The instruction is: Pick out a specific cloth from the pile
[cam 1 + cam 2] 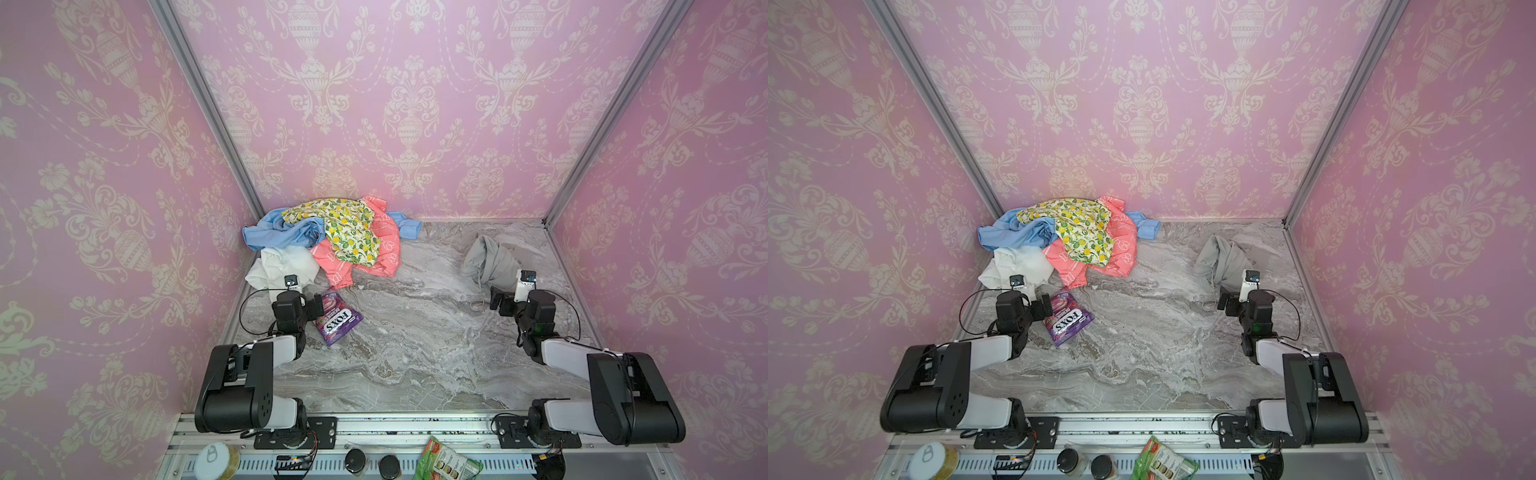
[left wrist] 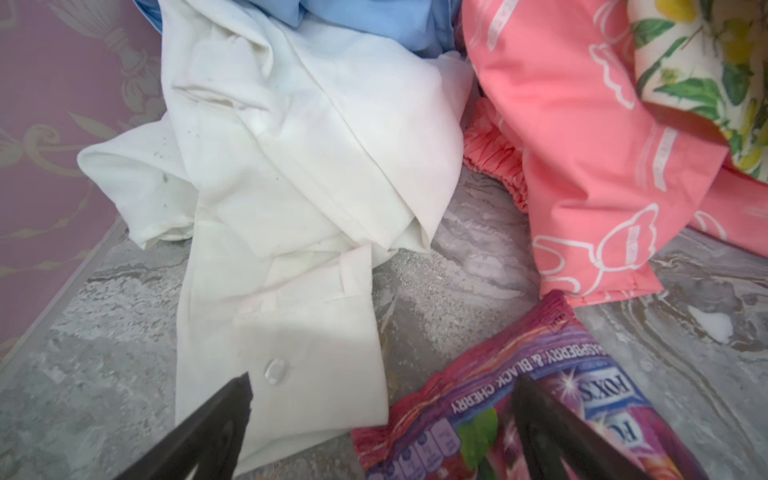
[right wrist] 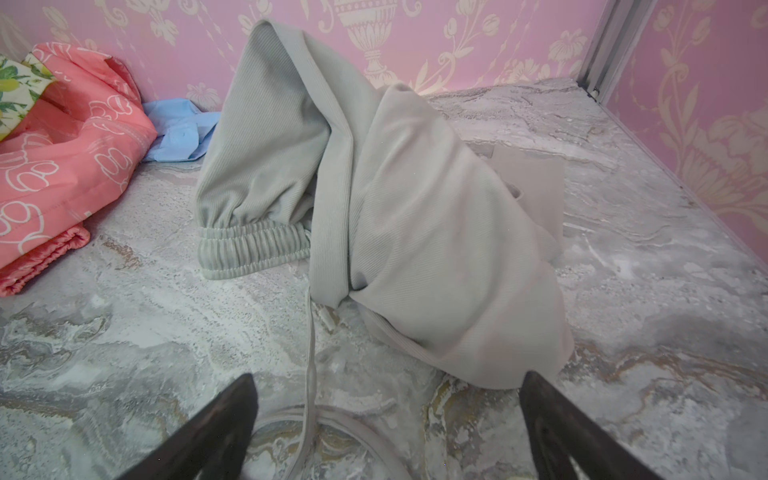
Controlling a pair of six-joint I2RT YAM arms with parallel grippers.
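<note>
Cloth [image 1: 492,266] lies apart, 3 o'clock of pile [image 1: 332,232]: pick looks done. Right gripper [image 3: 388,376], left gripper [image 2: 382,377] spread, empty; next, retract clear of cord [image 3: 309,374].

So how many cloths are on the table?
5: lemon-print, coral, light-blue and white in the pile back left; grey cloth alone at right. Others may be buried.

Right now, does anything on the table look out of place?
Yes: a purple candy bag lies on the marble table beside the pile, the only non-cloth item there. The grey cloth sits apart, towards the right.
</note>
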